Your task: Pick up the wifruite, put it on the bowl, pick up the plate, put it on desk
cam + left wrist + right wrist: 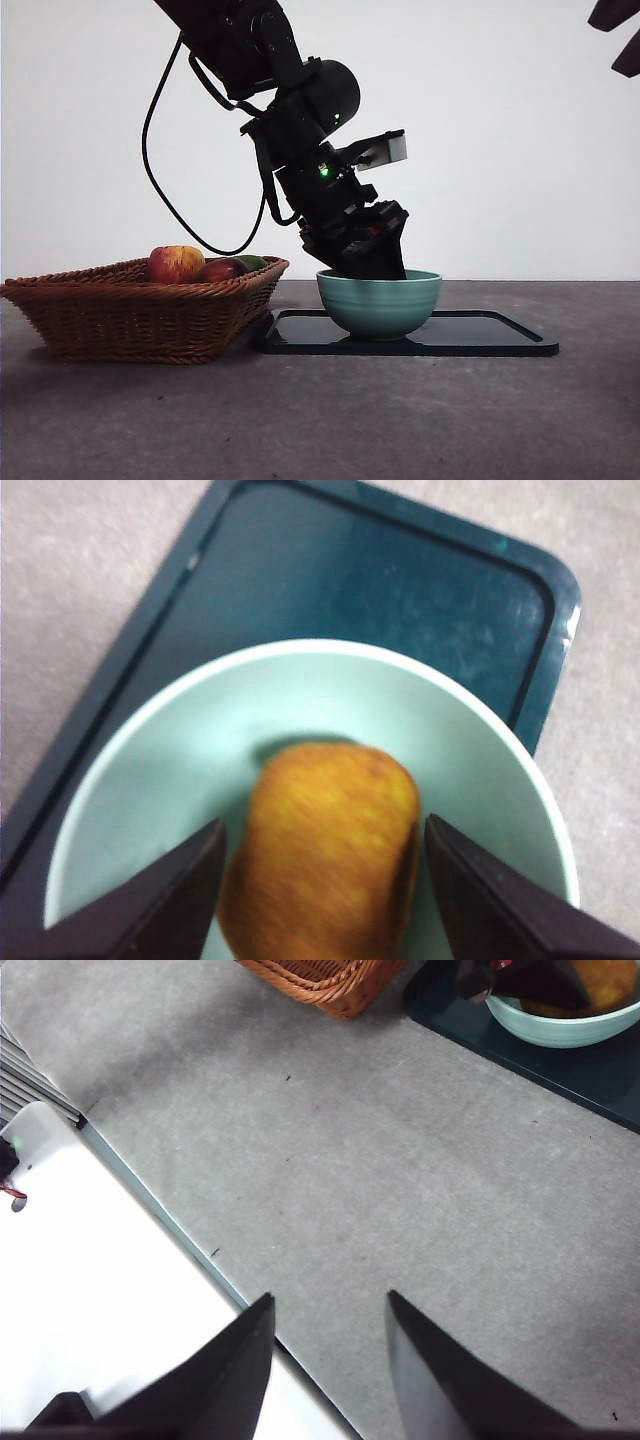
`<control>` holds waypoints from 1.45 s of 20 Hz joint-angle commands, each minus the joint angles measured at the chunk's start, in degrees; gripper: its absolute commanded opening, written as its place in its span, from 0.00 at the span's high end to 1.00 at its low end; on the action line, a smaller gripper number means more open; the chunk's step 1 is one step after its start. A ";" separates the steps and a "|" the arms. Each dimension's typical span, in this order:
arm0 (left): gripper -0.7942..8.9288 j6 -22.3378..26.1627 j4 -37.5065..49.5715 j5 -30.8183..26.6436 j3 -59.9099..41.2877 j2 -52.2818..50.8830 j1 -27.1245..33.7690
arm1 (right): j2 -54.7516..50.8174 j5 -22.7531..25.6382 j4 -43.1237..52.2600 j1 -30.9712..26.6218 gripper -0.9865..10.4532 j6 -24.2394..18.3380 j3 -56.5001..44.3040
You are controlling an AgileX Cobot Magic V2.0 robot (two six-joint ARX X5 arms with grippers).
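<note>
The left gripper [365,262] reached down into the bowl [380,303] from the upper left, its tip below the pale rim. In the left wrist view its jaws stood apart on either side of the wifruite [322,855], which sat inside the bowl [150,780]; one jaw looked close against the fruit's skin and the other showed a thin gap, so whether it was gripped or loose could not be told.

The bowl stood on the dark plate [480,335], toward the plate's left half, leaving a bare stretch of plate to the right. The plate [370,570] had a raised lip and rounded corners and lay flat on the desk [320,420].

Just left of the plate, almost touching its edge, sat a wicker basket [130,315] holding a red-and-yellow apple [176,263] and a dark red fruit [222,269].

The near desk was open, as was the desk right of the plate.

The right gripper [328,1365] hung well apart, high at the right, jaws open on nothing, above bare desk [400,1190] beside the table's edge.
</note>
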 commanded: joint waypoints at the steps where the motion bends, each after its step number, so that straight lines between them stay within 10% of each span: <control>1: 0.60 0.72 0.20 0.11 1.51 1.86 -0.57 | 0.33 -0.11 0.39 0.46 0.76 0.55 0.55; 20: 0.74 -1.90 -2.01 0.13 2.49 1.33 -0.46 | 0.33 -0.07 0.39 0.46 0.76 0.17 0.55; 29: 0.74 -9.20 -13.84 0.20 18.43 1.14 0.87 | 0.33 0.31 1.70 0.44 0.76 0.20 0.57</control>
